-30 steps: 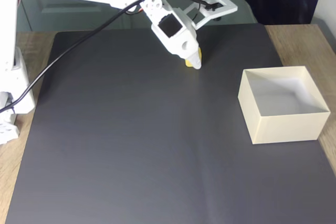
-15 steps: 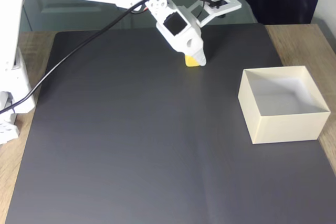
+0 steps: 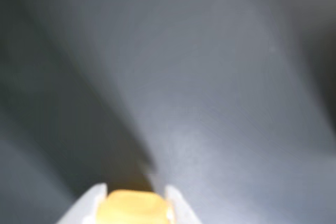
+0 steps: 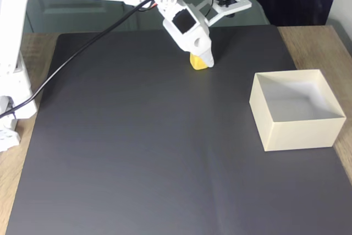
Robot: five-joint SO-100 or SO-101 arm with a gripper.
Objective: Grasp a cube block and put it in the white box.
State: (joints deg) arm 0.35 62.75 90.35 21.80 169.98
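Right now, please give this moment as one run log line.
claw: shut on cube block | cube: over dark mat | white box: empty | phase: grasped

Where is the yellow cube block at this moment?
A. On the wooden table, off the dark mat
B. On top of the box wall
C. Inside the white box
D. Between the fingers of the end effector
D: in the wrist view the cube block sits between the two white fingers of the end effector, away from the white box.

No text, label or number can be read — anywhere.
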